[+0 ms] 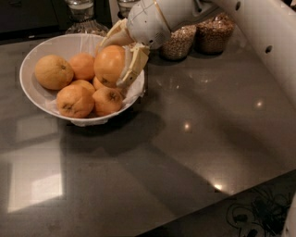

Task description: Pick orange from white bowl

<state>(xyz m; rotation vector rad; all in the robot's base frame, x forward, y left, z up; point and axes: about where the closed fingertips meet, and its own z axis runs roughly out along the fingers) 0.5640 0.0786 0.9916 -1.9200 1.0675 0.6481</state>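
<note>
A wide white bowl [34, 58] with crinkled white lining sits on the dark countertop at the upper left. It holds several oranges. My gripper [115, 58] reaches into the bowl from the upper right. Its cream fingers [134, 65] are closed around one orange [109, 64], which sits higher than the others, near the bowl's right rim. The white arm [259, 28] runs off to the upper right.
Two glass jars of grains [182, 41] [215, 32] stand behind the bowl at the right. More glass containers [81, 11] stand at the back. The dark countertop's front edge [222, 203] runs diagonally at the lower right.
</note>
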